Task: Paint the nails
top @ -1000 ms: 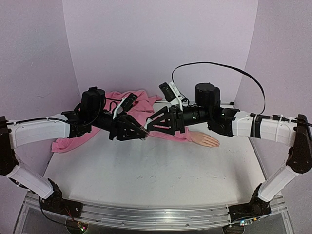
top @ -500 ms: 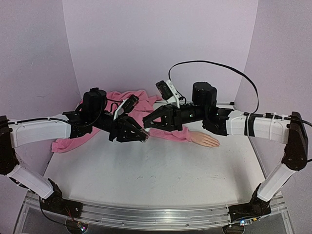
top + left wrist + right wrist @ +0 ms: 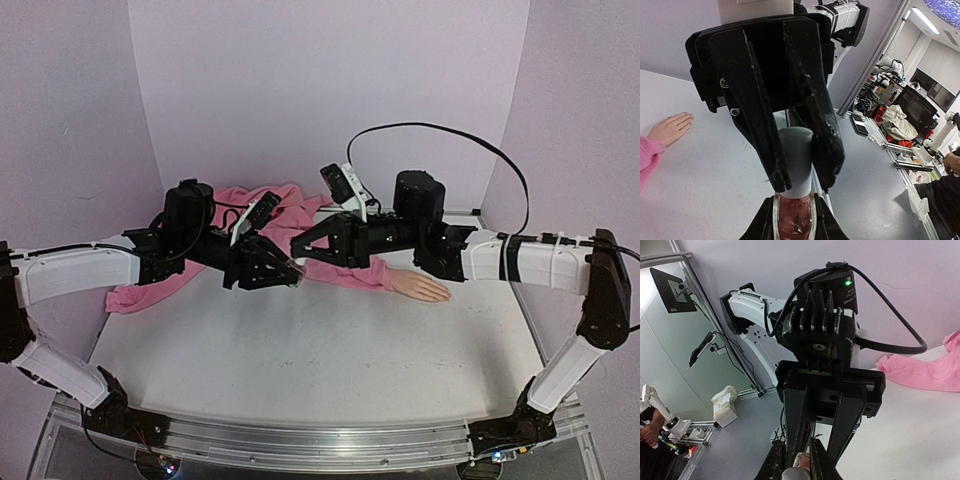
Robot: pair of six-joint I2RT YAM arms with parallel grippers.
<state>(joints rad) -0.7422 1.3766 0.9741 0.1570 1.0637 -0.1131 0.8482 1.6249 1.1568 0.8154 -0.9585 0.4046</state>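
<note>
Two grippers are held tip to tip low over the table (image 3: 300,350): the left gripper (image 3: 292,278) is clamped on the bottle (image 3: 792,222), the right gripper (image 3: 299,247) on its cap (image 3: 799,160). The mannequin hand (image 3: 420,287) is laid near, rightward, nails (image 3: 686,117) pointing away.

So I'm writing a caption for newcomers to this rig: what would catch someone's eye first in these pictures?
The two arms meet tip to tip above mid-table: the left gripper holds a small reddish bottle and the right gripper clamps its grey cap. Just right of them a peach hand in a pink sleeve lies flat on the table, apart from both grippers.
</note>
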